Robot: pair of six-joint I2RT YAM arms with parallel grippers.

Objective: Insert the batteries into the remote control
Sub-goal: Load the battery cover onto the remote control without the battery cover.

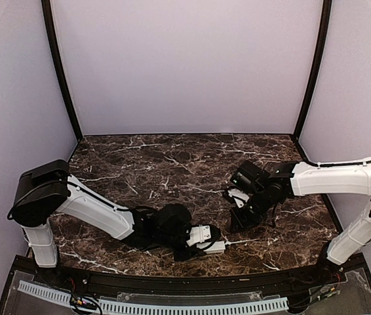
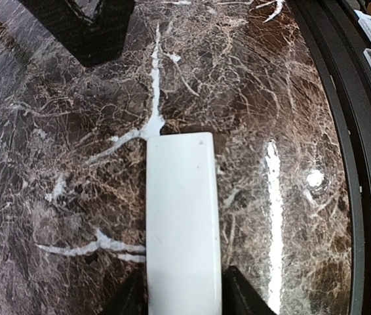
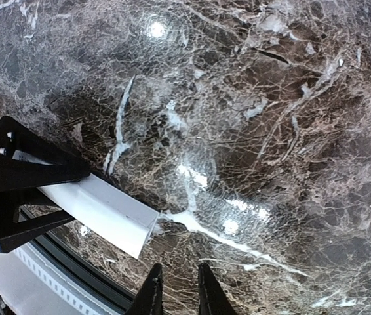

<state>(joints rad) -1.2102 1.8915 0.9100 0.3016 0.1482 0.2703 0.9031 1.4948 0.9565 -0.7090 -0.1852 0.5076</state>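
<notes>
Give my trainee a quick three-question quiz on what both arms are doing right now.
1. True or false: the right gripper holds a battery.
2. What does the left gripper hold between its jaws? A) a blue battery B) the white remote control C) nothing
3. Are any batteries visible in any view?

Key:
1. False. Its jaws stand close together over the bare marble table with nothing between them.
2. B.
3. No, none shows.
</notes>
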